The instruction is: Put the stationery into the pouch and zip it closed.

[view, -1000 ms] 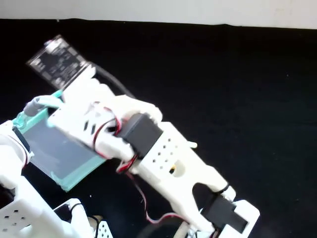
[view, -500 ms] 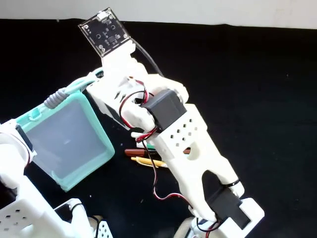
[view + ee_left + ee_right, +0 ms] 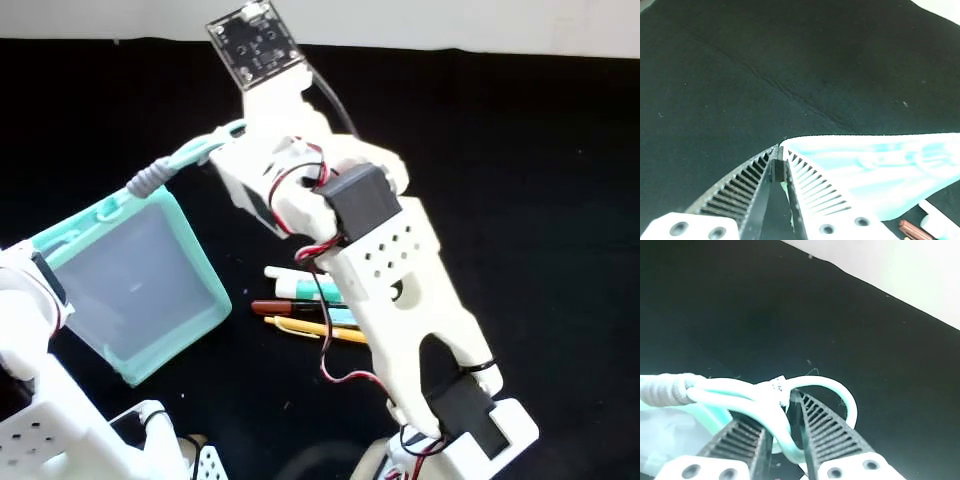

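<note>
Left gripper (image 3: 778,172) has its jaws clenched on the mint pouch (image 3: 140,285) edge, pouch tilted up off the tabletop (image 3: 520,180). Pens (image 3: 300,305) lie just beside it, not in yet. Right gripper (image 3: 783,406) jaws are pinched on the pouch's strap (image 3: 190,155). I'd pull that strap steadily along the zip line while the left one anchors, no yanking.

Flat black cloth (image 3: 560,200) covering whole surface — faint crease (image 3: 790,95) across it; white wall (image 3: 420,20) beyond far edge.
</note>
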Tool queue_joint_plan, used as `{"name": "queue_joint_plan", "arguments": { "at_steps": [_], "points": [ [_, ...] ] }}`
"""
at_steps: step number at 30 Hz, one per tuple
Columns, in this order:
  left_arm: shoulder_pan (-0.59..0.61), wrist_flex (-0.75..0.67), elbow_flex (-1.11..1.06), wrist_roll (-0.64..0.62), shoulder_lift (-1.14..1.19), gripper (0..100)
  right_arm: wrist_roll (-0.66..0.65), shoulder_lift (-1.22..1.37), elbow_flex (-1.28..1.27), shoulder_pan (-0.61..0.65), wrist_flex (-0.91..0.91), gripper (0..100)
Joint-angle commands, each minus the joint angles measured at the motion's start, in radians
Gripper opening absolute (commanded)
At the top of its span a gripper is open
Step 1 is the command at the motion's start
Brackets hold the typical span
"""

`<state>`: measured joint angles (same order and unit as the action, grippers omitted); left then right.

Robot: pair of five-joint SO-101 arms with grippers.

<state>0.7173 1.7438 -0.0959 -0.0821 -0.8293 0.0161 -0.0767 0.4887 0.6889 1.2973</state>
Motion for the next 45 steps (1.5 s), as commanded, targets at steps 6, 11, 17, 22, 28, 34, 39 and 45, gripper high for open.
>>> {"name": "queue_joint_plan", "arguments": {
  "at_steps": [6,11,17,22,28,34,39,45],
  "points": [
    [0.007,0.011,-0.01,0.011,0.01,1,0.012,-0.044,0.025,-0.102,0.002,0.6],
    [0.007,0.011,-0.01,0.011,0.01,1,0.012,-0.044,0.025,-0.159,0.002,0.6],
    [0.007,0.012,-0.012,0.011,0.01,1,0.012,-0.044,0.024,-0.179,0.004,0.6],
    [0.007,0.012,-0.012,0.011,0.01,1,0.012,-0.051,-0.004,-0.183,0.002,0.6],
    [0.007,0.012,-0.012,0.011,0.01,1,0.012,-0.051,-0.028,-0.183,-0.005,0.6],
    [0.007,0.012,-0.012,0.011,0.01,1,0.012,-0.051,-0.028,-0.183,-0.005,0.6],
    [0.007,0.012,-0.018,0.011,0.01,1,0.012,-0.051,-0.028,-0.183,-0.005,0.6],
    [0.005,0.011,-0.067,0.051,0.008,1,0.012,-0.051,-0.028,-0.196,-0.002,0.6]
  ]
}}
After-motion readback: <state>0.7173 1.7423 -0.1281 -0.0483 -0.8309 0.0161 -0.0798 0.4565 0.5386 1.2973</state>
